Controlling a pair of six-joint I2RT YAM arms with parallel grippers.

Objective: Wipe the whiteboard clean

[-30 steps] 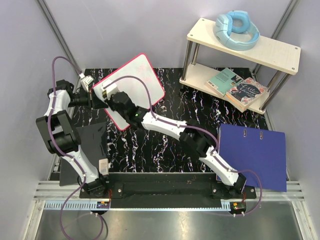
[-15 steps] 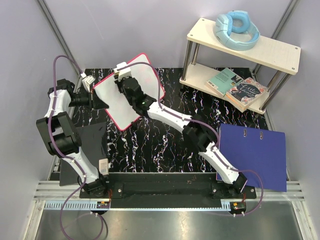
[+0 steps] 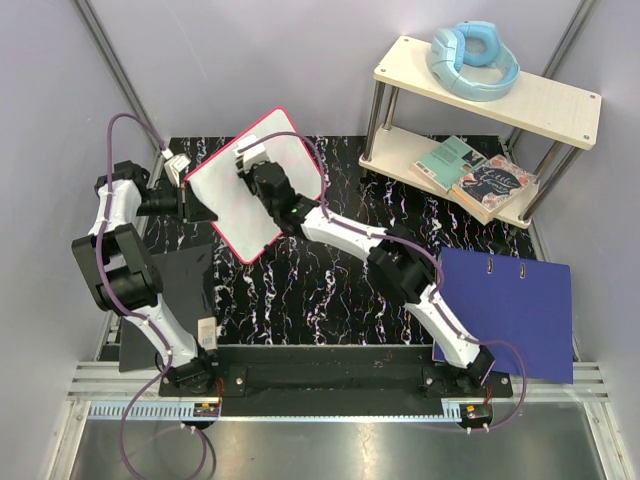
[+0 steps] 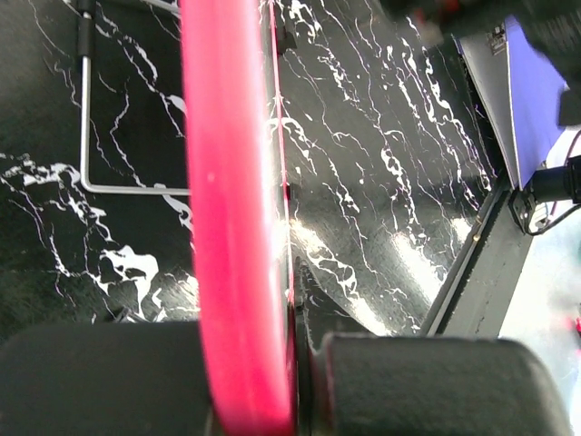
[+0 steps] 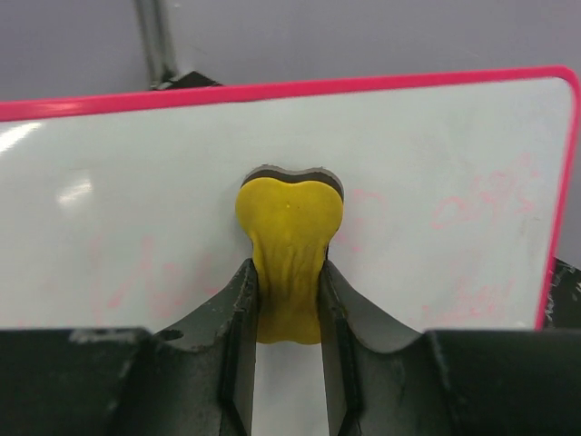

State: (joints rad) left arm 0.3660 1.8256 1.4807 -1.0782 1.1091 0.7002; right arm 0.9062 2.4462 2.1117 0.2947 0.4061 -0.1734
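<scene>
Red-rimmed whiteboard (image 3: 222, 205) at the rear left of the table (image 3: 300, 290), raised on edge, its white face turned toward the right arm and tipped upward. It is nearly square, so no long axis can be told; one rounded corner points rearward, the opposite one toward the bases. Left gripper (image 3: 195, 205) is clamped on its left rim, the fingers (image 4: 427, 381) closed either side. Right gripper (image 5: 289, 272) grips a yellow eraser (image 5: 289, 218), whose dark pad presses on the face among faint pink smears (image 5: 490, 195)
</scene>
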